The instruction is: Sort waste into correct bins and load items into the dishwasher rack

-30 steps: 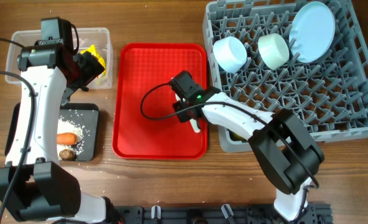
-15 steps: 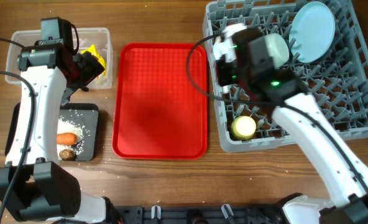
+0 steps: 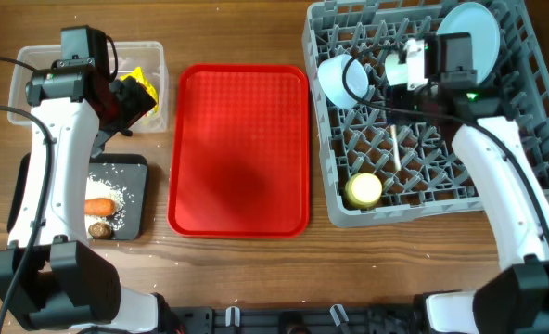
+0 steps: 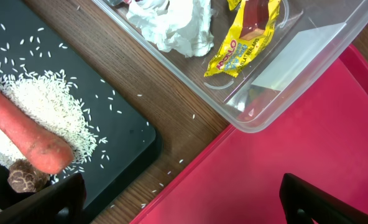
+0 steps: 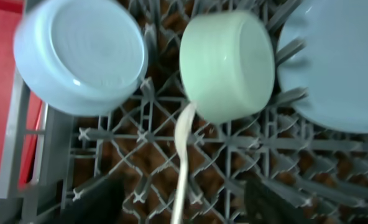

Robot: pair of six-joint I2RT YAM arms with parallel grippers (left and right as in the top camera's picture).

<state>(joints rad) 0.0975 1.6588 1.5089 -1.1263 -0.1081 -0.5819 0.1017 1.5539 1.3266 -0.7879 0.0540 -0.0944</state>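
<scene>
My right gripper [image 5: 185,202] hangs open above the grey dishwasher rack [image 3: 497,176]. The white plastic spoon [image 5: 183,155] lies loose on the lattice between its fingers, touching neither. In the overhead view the spoon [image 3: 397,148] sits mid-rack, near the yellow cup [image 3: 363,190]. Two pale bowls [image 5: 81,56] [image 5: 227,62] and the light blue plate [image 5: 342,62] stand at the rack's far end. My left gripper [image 4: 184,205] is open and empty over the table gap. The clear tub [image 4: 296,62] holds tissue [image 4: 171,22] and a yellow wrapper [image 4: 243,40]. On the black tray [image 4: 119,134] lie the carrot [image 4: 25,134], rice [image 4: 47,102] and a brown lump [image 4: 25,177].
The flat red serving tray [image 3: 239,148] lies bare between the bins and the rack. A few rice grains are scattered on the wood [image 4: 171,168] beside the black tray. My left arm [image 3: 47,176] stretches along the table's left side.
My right gripper carried the spoon from the red tray over to the rack and opened; the spoon now lies on the lattice. The left arm has not moved.
</scene>
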